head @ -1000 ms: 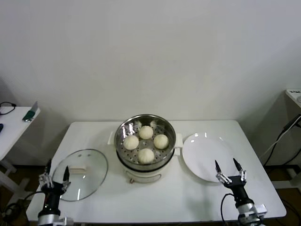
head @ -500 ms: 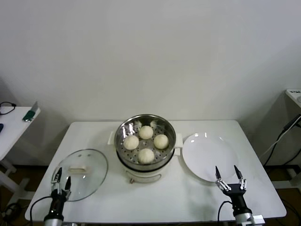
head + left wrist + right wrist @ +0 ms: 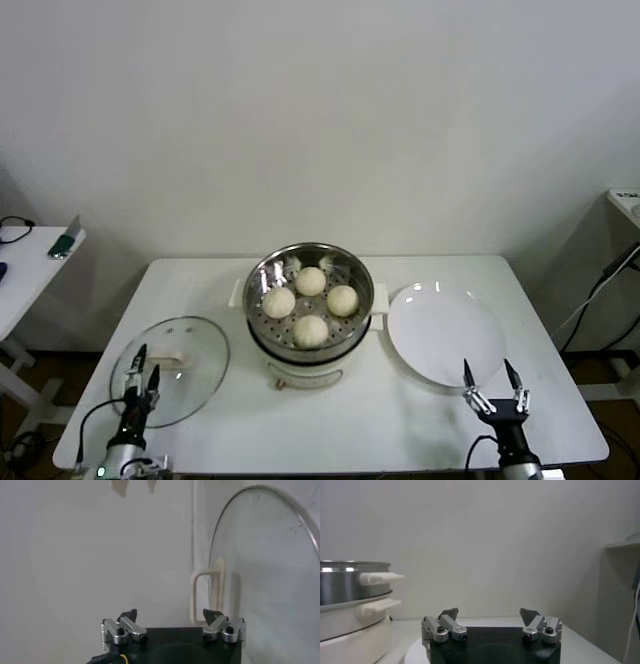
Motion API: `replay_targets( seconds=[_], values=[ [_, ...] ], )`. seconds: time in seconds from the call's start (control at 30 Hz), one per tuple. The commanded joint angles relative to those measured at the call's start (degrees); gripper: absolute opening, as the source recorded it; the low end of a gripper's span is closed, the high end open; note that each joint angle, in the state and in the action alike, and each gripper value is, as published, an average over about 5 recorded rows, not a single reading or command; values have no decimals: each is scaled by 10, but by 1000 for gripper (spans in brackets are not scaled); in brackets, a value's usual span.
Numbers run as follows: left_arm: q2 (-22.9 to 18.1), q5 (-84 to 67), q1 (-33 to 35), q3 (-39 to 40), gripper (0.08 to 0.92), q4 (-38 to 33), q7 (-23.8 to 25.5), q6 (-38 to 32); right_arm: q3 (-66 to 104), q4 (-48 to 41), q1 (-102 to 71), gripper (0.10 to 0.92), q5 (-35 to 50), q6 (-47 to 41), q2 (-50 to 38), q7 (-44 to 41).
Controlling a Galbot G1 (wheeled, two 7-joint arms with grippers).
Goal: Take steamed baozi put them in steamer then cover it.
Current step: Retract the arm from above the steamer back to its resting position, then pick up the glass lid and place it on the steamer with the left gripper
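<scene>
Several off-white baozi [image 3: 310, 328] lie on the perforated tray inside the steel steamer [image 3: 350, 272] at the table's middle. The glass cover [image 3: 195, 370] with its cream bar handle [image 3: 166, 357] lies flat on the table to the steamer's left. My left gripper [image 3: 142, 363] is open and empty over the cover's near-left part, just short of the handle; the left wrist view shows the handle [image 3: 216, 592] ahead of the fingertips [image 3: 132, 615]. My right gripper [image 3: 489, 374] is open and empty at the near edge of the white plate [image 3: 440, 325].
The white table [image 3: 380, 420] ends just behind both grippers. The right wrist view shows the steamer [image 3: 345, 582] on its white base with side handles, off to one side. A small side table [image 3: 25, 255] stands at far left.
The left gripper moved right and forward onto the cover's near-left part, toward the handle. The right gripper drew back toward the table's front edge.
</scene>
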Motion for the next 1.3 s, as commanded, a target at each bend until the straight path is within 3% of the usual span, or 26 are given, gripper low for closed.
replay_targets(
  seconds=[0.03,0.23,0.47,0.9,1.07,1.3],
  values=[
    [5,14,-56,5,823,44,5,2,5,1,-5,823,-1,6,5,3],
    [15,-5,-78,11,744,70,9,-12,8,3,-4,823,-1,6,9,6],
    [19,-3,-88,12,545,109,7,-33,10,7,1,823,-2,3,10,8],
    [21,-5,-77,9,164,103,6,-67,9,8,7,823,-1,-2,7,12],
    [24,-42,-57,9,135,49,25,-56,8,7,10,823,-4,-1,9,14],
    [48,-154,-20,-9,135,-124,108,-1,8,8,10,823,-12,4,10,16]
  ],
)
